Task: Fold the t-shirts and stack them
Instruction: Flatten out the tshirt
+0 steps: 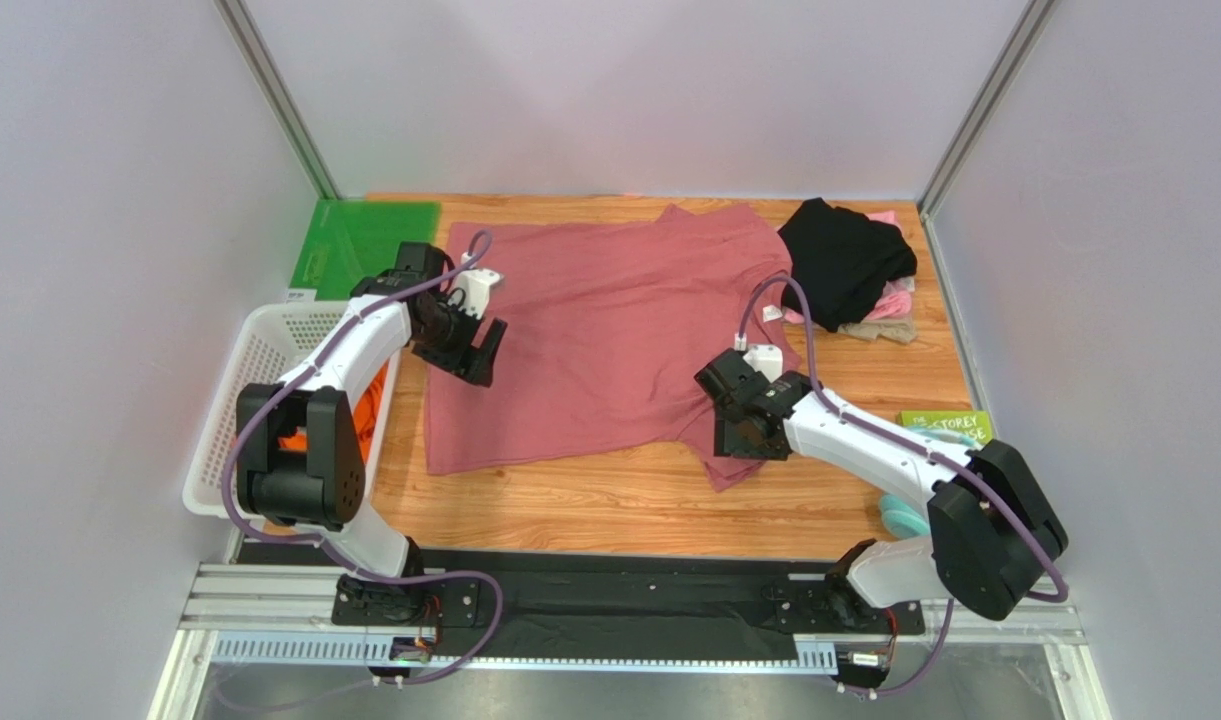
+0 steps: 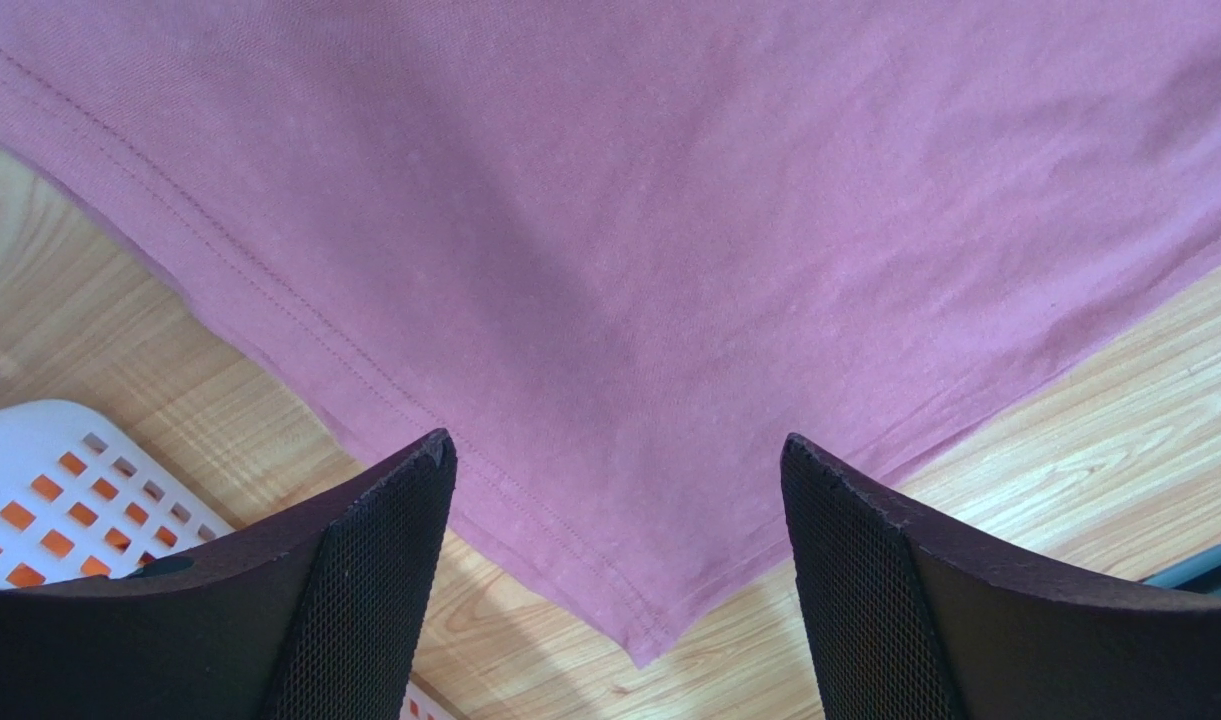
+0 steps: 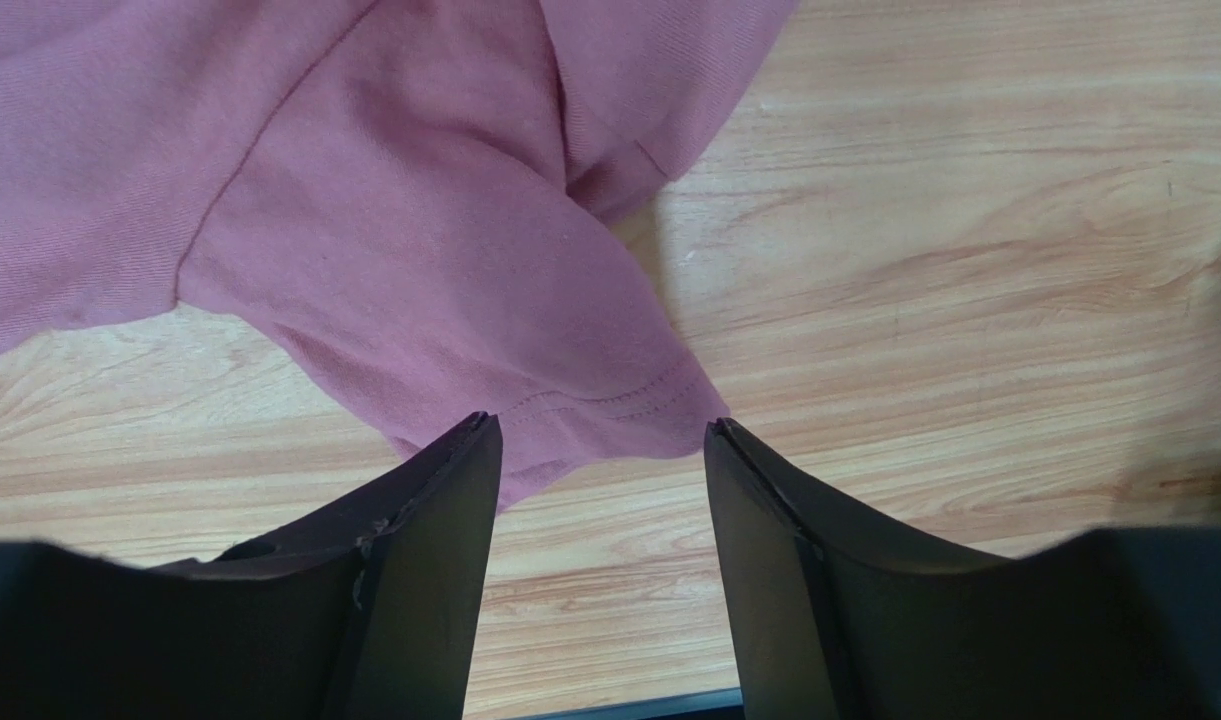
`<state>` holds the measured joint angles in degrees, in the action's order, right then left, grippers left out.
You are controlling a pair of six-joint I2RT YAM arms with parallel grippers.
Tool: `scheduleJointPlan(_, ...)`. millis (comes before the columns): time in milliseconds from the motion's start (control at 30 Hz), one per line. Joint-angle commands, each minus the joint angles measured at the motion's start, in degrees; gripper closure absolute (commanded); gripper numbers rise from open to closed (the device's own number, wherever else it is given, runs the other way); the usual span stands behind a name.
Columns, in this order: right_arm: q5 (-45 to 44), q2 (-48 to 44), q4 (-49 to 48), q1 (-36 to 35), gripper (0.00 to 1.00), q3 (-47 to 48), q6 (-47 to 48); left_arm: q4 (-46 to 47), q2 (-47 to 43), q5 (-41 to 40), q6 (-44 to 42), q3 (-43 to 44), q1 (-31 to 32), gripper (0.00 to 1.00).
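On the wooden desk (image 1: 601, 510) your dusty-rose t-shirt (image 1: 601, 330) lies flat at centre. Your left gripper (image 2: 616, 444) hangs spread wide at its 9 o'clock edge. Your right gripper (image 3: 601, 428), jaws partly apart, straddles the 5 o'clock sleeve hem (image 3: 601, 393), where a shallow bite could let it slip.

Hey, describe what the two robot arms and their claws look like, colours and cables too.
Both the left arm and right arm have white links with black joint housings, and a purple cable runs along each. The left claw and right claw each have two black, tapering fingers; the left's show a fine mesh texture.
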<state>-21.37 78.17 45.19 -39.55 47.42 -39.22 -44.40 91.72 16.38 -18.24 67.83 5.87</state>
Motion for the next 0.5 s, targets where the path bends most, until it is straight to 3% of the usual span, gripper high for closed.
scheduleJointPlan(0,1.0,0.3,-4.1,0.1,0.46,1.3,0.9,1.1,0.3,0.3,-1.8,0.5,0.1,0.15)
scheduleJointPlan(333,2.1,0.1,-5.9,0.3,0.49,-0.7,1.1,1.0,-0.2,-0.2,-2.1,0.4,0.1,0.15)
scheduleJointPlan(467,1.1,-1.2,-4.4,1.8,0.40,0.1,1.8,1.0,-0.5,-0.5,-1.9,-0.2,0.1,0.15)
